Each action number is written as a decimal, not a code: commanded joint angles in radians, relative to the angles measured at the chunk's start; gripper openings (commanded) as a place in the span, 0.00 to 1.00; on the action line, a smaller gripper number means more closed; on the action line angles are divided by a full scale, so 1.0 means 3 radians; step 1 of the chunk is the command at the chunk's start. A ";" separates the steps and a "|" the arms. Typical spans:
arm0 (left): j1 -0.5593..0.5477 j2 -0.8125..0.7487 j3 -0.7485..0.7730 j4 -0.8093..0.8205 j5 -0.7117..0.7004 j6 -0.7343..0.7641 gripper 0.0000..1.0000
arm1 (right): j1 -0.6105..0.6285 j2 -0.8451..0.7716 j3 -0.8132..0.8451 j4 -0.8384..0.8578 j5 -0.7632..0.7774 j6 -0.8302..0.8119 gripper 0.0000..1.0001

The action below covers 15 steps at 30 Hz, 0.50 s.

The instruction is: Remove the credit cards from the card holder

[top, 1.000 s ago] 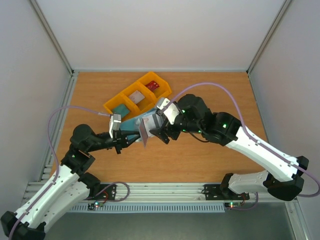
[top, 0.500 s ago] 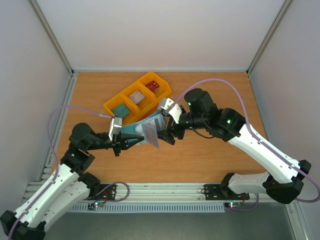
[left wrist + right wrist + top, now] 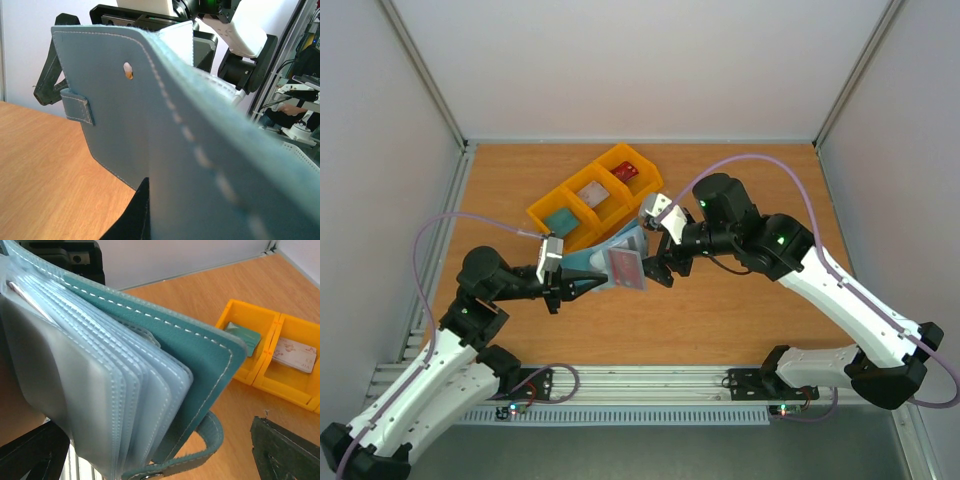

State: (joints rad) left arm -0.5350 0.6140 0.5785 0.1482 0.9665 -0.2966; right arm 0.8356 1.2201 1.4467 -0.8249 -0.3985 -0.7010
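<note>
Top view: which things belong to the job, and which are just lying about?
Job: card holder, held up by left claw; teal card; whitish card; red card.
Lying about: yellow bins holding those cards; purple cables.

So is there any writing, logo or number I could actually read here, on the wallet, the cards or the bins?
No text is readable anywhere.
The card holder: only stitching, no brand visible.
The whitish card in the yellow bins: faint marks, too blurred to read.
The teal-green card and the red card: too small to show any print.
</note>
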 commanded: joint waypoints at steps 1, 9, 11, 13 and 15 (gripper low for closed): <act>-0.0022 -0.0083 0.0134 0.0136 0.0204 0.0100 0.00 | -0.0063 0.0043 0.0199 -0.0088 0.0155 -0.0020 0.98; -0.0022 -0.0102 0.0184 0.0031 0.0220 0.0221 0.00 | -0.0065 0.0034 0.0289 -0.0197 0.0041 -0.0102 0.98; -0.0022 -0.0101 0.0186 0.0042 0.0236 0.0225 0.00 | -0.0065 0.0050 0.0307 -0.0240 -0.0093 -0.0137 0.99; -0.0022 -0.0094 0.0193 0.0042 0.0249 0.0236 0.00 | -0.0063 0.0039 0.0296 -0.0206 -0.0266 -0.0168 0.99; -0.0021 -0.0082 0.0201 0.0061 0.0259 0.0244 0.00 | -0.0065 0.0050 0.0311 -0.0155 -0.0391 -0.0176 0.99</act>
State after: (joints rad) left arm -0.5350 0.6022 0.5949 0.1211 0.9863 -0.2520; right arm 0.8272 1.2327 1.5101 -0.8810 -0.4412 -0.7288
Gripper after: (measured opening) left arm 0.043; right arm 0.986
